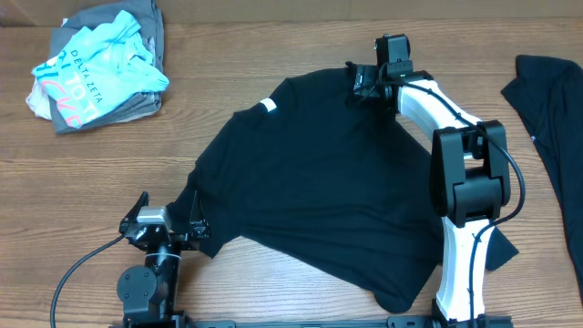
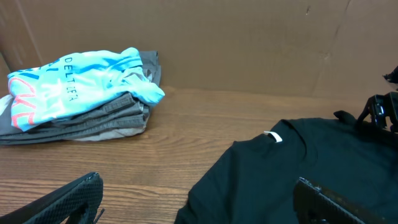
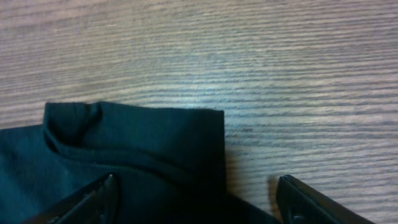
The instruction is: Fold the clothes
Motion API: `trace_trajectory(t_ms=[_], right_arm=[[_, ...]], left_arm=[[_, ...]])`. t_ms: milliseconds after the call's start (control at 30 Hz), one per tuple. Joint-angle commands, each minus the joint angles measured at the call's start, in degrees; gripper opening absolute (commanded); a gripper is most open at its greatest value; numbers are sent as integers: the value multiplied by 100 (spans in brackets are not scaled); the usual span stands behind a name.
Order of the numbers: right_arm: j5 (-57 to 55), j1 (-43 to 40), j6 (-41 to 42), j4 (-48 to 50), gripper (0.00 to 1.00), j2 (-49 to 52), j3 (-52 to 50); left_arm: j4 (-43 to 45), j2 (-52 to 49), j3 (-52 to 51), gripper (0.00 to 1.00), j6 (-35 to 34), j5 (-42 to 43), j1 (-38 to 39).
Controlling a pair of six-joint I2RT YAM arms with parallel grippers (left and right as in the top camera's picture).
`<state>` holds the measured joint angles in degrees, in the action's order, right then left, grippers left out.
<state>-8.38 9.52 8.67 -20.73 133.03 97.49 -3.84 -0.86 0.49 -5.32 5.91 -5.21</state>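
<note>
black T-shirt [image 1: 328, 191] spread on surface [image 1: 273, 55] | left gripper [image 1: 168, 216]: jaws wide apart, near edge | right gripper [image 1: 364, 84]: jaws apart — astride shirt's far edge

I see the black T-shirt [image 1: 328, 182] spread flat and slightly askew, its white tag [image 1: 266, 107] facing up. One hemmed corner lies just under the right gripper [image 1: 363, 84], and another edge reaches the left gripper [image 1: 167, 211]. Ahead-left of that gripper sits a pile of clothes [image 1: 100, 68], teal on top.
</note>
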Motion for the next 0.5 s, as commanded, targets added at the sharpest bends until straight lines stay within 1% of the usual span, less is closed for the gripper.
trace_trajectory(t_ms=[0,100,167,267,300,333,367,433,467], right_arm=[[15,28,-450,-107,82,50,52],[116,26,-553,-227,80,52,50],[118,28,-553,-258,74,52,50],[254,26,-549,-249,59,52,50],[293,26,-546,-240,53,52,50],[297,26,-540,-229,44,52,50],[293,28,-501,-210,39,52,50],[291,26,-396,-181,31,52,50],[291,26,-396,-175,26,52,50]], left_arm=[[-15,61,-22,100,151,-37,42],[-15,61,-22,100,153,-37,42],[-15,61,-22,100,151,-37,42],[-15,61,-22,100,151,-37,42],[-15,61,-22,100,151,-37,42],[-15,59,-22,100,151,-37,42],[-15,61,-22,100,151,-37,42],[-15,59,-22,100,151,-37,42],[-15,61,-22,100,151,-37,42]])
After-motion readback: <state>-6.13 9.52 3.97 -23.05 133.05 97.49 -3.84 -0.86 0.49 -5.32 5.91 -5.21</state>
